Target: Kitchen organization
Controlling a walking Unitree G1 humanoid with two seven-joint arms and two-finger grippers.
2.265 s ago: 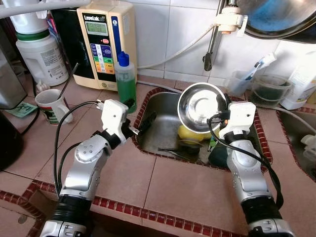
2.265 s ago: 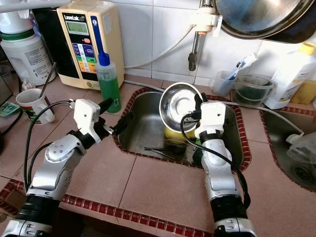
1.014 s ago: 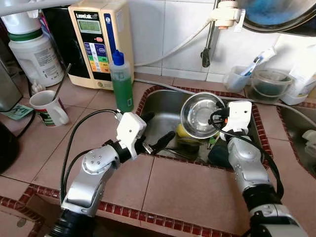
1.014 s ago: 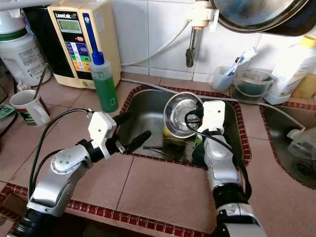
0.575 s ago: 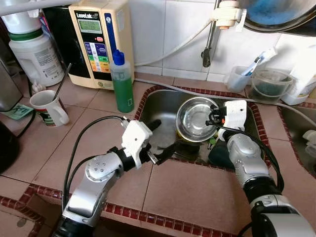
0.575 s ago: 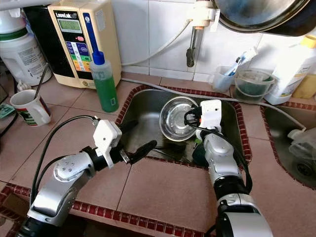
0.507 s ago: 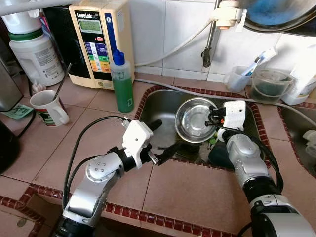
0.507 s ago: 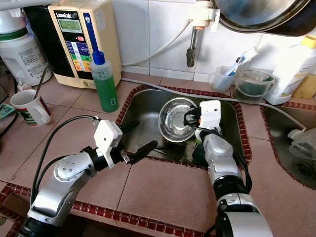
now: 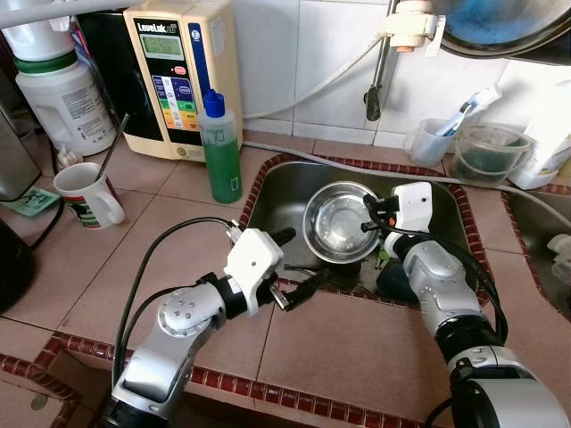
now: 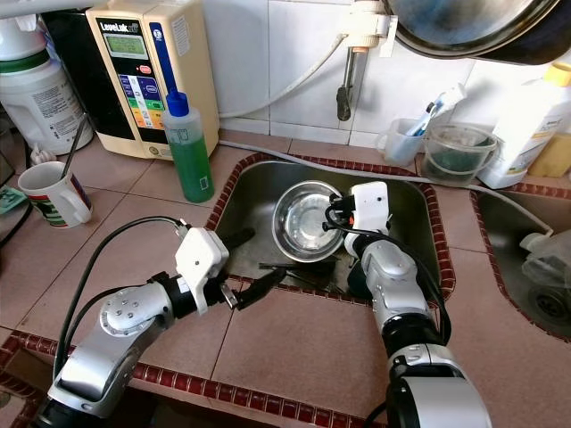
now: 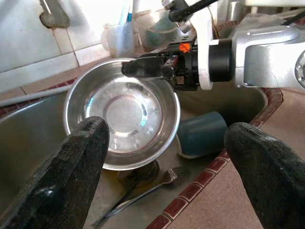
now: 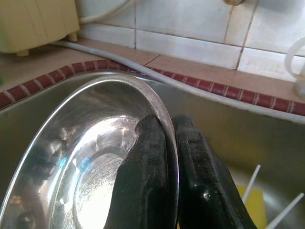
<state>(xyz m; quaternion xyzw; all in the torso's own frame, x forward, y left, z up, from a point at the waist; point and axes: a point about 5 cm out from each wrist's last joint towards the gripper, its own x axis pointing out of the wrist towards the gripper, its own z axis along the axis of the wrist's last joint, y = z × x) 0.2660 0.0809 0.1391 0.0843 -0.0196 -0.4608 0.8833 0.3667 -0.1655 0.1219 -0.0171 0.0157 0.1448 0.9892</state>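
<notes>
Steel bowl (image 9: 337, 223) over sink (image 9: 272, 192): we pinch its rim with right hand (image 12: 167, 138); left hand (image 9: 297, 267) spread wide at bench (image 9: 357, 343) edge.

This is a home kitchen. A steel sink (image 9: 277, 192) is set into a countertop (image 9: 357, 343) of terracotta tiles edged in red brick, with white wall tiles behind. A tap (image 9: 378, 89) hangs over the sink, a green soap bottle (image 9: 220, 147) stands at its corner, and a water purifier (image 9: 183, 76) and mug (image 9: 85, 193) sit nearby.
</notes>
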